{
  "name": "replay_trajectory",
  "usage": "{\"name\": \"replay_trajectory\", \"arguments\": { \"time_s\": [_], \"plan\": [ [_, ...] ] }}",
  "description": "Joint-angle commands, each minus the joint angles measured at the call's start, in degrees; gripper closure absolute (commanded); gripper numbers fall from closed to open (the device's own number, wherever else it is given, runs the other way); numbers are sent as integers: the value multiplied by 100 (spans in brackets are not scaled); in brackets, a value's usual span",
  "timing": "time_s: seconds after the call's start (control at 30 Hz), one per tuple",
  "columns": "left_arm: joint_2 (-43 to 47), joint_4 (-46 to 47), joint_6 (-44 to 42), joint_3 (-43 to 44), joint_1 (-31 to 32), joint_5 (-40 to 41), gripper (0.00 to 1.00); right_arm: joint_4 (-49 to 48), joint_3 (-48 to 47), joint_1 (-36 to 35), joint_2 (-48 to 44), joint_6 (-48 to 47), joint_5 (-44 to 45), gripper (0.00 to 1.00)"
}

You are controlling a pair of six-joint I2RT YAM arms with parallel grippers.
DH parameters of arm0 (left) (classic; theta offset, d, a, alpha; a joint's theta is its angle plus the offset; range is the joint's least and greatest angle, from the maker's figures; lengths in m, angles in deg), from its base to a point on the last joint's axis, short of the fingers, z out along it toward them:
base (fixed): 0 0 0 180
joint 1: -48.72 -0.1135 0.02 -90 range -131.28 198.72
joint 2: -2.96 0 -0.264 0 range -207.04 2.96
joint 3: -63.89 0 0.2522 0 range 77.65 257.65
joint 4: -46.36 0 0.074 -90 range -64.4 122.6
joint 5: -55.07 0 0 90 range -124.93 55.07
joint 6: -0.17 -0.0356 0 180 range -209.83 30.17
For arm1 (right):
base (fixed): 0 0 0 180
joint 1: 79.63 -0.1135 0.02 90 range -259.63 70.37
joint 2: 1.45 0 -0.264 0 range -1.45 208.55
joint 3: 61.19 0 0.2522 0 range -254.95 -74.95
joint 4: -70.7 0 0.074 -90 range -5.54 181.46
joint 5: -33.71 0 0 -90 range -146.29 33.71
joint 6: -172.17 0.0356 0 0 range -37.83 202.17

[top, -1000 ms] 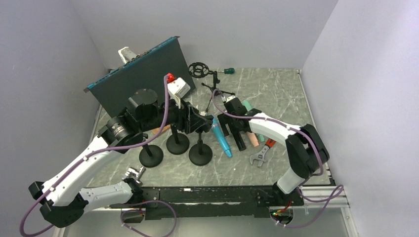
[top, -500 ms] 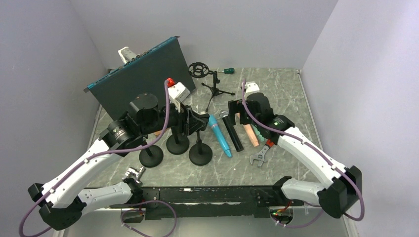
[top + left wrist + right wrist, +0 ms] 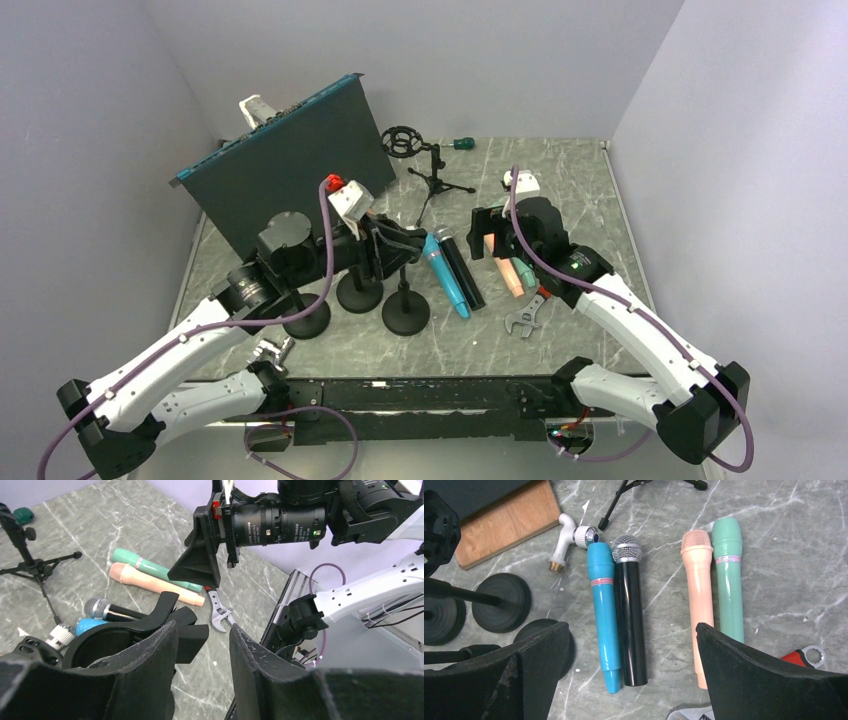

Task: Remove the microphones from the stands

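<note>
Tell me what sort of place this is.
Probably a robot test cell: plain walls enclose a stone-patterned table, a left arm and a right arm are mounted at its near edge, and microphones and a wrench lie on it.

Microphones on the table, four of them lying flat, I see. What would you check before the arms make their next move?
1. Microphones lie flat, blue microphone beside black microphone, pink microphone beside green microphone: ok.
2. Right claw open and empty above them: ok.
3. Stand clip at the left claw holds no microphone: ok.
4. Left claw gripping that clip: cannot tell.
5. Round-base stands free of microphones: cannot tell, their tops are hidden in the top view.
</note>
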Motion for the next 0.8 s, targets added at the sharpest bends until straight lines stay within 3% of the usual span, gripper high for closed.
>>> {"name": "replay_trajectory", "arguments": {
  "time_s": [0.0,0.57,0.77],
  "plan": [
    [-372,-1049,256,-643,-38,-82,53,-9,19,18,-106,107,-84,0],
    [-513,-312,652,-1583,-31,-453,56,-39,-101,21,-711,183,-598,0],
    [-571,-527,417,-1194,-37,-327,54,-278,183,21,-1047,305,-711,0]
  ]
}}
